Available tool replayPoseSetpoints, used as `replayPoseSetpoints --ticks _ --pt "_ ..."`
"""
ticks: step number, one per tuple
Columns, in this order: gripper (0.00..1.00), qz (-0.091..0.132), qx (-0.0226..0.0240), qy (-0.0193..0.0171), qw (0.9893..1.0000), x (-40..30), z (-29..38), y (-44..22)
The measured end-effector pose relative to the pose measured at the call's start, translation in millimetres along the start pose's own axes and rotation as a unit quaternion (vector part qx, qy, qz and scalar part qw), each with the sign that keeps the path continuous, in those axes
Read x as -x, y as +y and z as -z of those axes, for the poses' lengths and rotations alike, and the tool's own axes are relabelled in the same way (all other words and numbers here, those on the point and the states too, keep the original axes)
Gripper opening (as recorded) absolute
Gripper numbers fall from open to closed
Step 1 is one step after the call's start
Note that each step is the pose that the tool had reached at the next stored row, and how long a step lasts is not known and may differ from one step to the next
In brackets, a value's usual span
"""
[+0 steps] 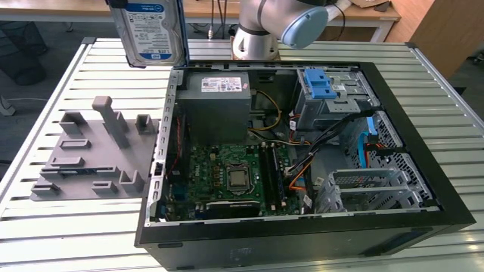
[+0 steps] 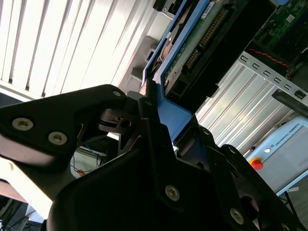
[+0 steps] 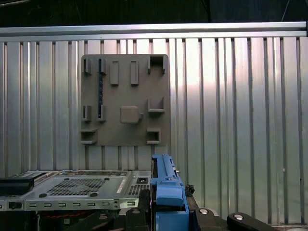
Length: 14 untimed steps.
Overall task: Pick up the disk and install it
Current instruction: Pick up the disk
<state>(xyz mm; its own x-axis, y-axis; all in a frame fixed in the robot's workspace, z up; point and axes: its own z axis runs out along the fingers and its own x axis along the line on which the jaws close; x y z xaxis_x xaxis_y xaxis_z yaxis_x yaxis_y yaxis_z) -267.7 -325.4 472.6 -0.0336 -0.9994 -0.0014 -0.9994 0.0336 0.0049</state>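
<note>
The disk [image 1: 151,31], a silver drive with a white-and-blue label in a blue plastic bracket, hangs upright in the air. It is over the slatted table, just beyond the far corner of the open computer case [image 1: 393,226] on the exterior view's left. In the second wrist view my gripper [image 2: 154,110] is shut on the blue bracket at one end of the disk [image 2: 192,53], whose green circuit-board side shows. In the first wrist view the bracket's blue edge [image 3: 166,185] stands up between the black fingers [image 3: 139,214].
Inside the case are a grey power supply [image 1: 215,105], a green motherboard [image 1: 230,173] and a drive cage with a blue latch [image 1: 321,85]. A grey fixture plate [image 1: 90,153] with upright pegs lies on the table at the exterior view's left. The arm's base [image 1: 257,34] stands behind the case.
</note>
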Motion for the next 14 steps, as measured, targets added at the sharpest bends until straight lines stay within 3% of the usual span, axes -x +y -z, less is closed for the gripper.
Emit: replayPoseSetpoints --ticks 14 --pt "0.36 0.000 0.0000 0.0000 1.0000 0.1 0.0 -4.4"
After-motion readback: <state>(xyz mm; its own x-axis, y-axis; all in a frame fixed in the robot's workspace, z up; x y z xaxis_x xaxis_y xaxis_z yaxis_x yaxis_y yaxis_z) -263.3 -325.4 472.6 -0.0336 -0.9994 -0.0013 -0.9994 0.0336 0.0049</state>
